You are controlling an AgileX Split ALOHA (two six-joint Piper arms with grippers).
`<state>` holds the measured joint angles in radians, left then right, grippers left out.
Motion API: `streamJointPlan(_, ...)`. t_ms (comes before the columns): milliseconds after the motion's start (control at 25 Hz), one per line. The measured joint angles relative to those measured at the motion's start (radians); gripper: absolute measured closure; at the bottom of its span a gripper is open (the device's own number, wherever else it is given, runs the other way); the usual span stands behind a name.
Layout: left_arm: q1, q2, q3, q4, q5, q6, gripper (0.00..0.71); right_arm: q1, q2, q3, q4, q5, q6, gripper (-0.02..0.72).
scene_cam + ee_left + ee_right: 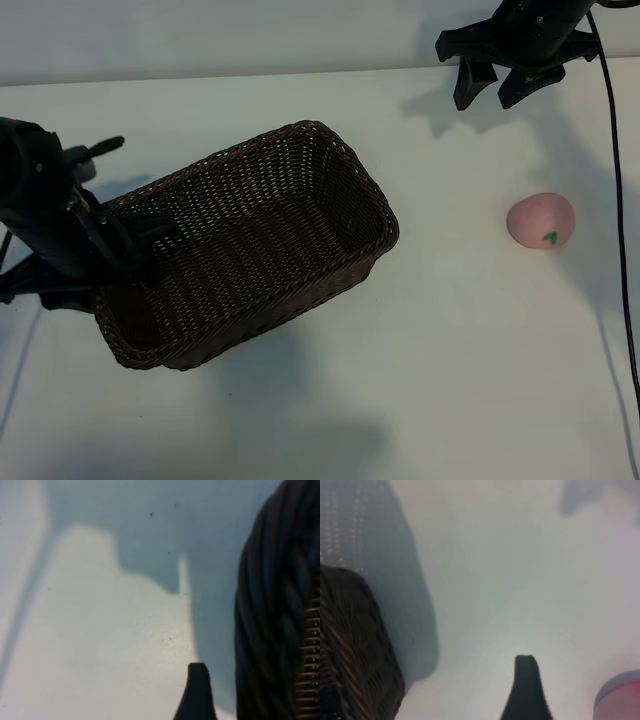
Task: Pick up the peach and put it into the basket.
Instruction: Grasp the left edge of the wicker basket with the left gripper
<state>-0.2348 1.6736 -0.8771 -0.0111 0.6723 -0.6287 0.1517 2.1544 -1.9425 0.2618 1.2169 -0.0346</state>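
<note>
My left end effector (135, 240) sits at the basket's (300, 215) near-left end, fingers spread wide with nothing in them; one finger (150, 225) reaches over the braided rim into the basket while the rest of the wrist stays outside that wall. In my left wrist view the rim (272, 620) runs close beside one dark fingertip (197, 690). My right end effector (497, 82) hangs at the far right edge of the white tabletop (440, 380), also open and empty. The peach (541, 220) lies on the tabletop, well apart from the basket, nearer my right end effector.
</note>
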Motion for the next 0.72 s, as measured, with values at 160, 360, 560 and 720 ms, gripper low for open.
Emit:
streamJointPlan(160, 0.003, 0.038, 0.008, -0.03, -0.039, 0.024, 0.112, 0.0, 0.0, 0.0, 0.0, 0.0, -0.001, 0.178)
streamJointPlan(360, 0.003, 0.066, 0.008, -0.032, -0.052, 0.024, 0.193, 0.0, 0.0, 0.0, 0.0, 0.0, -0.001, 0.178)
streamJointPlan(560, 0.004, 0.066, 0.008, -0.042, -0.074, 0.019, 0.426, 0.0, 0.0, 0.0, 0.0, 0.0, -0.001, 0.178)
streamJointPlan(720, 0.004, 0.066, 0.008, -0.046, -0.078, 0.024, 0.427, 0.0, 0.0, 0.0, 0.0, 0.0, -0.001, 0.178)
